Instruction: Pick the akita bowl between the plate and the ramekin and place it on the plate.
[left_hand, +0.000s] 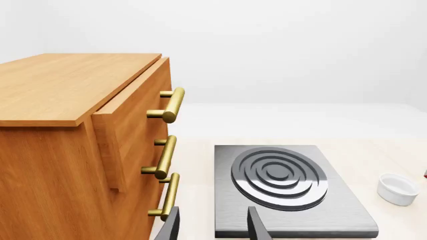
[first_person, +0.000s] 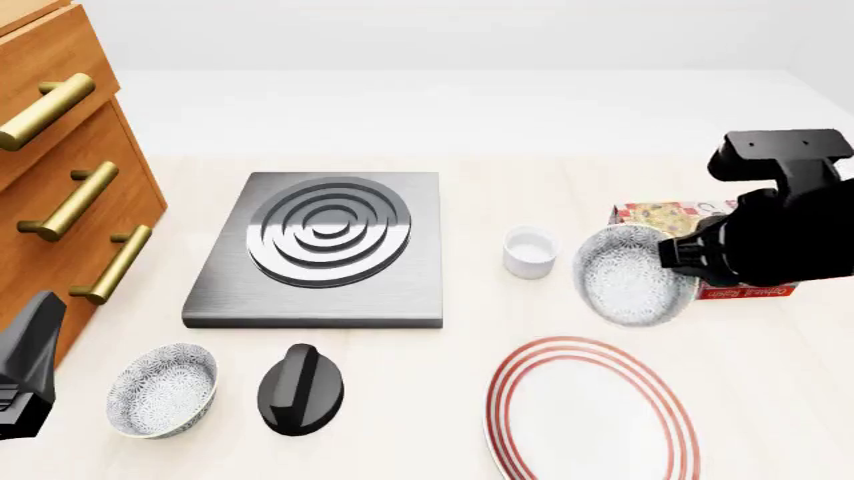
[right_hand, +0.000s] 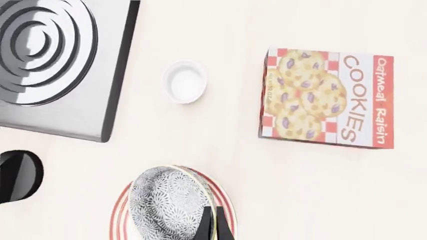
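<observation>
The akita bowl (first_person: 625, 274) hangs tilted above the table, its speckled inside facing the front camera. My right gripper (first_person: 677, 256) is shut on its rim. In the right wrist view the speckled inside of the akita bowl (right_hand: 167, 202) fills the space by my right gripper (right_hand: 214, 222), with the red-ringed plate (right_hand: 120, 216) showing beneath it. The plate (first_person: 587, 412) lies on the table in front of the bowl. The ramekin (first_person: 530, 251) stands to the bowl's left. My left gripper (left_hand: 213, 227) is open and holds nothing, low at the left (first_person: 27, 365).
A second patterned bowl (first_person: 163, 389) and a black knob (first_person: 300, 389) sit front left. A grey burner slab (first_person: 327, 246) lies mid-table beside a wooden drawer cabinet (first_person: 60, 190). A cookie box (first_person: 667, 214) lies behind the held bowl.
</observation>
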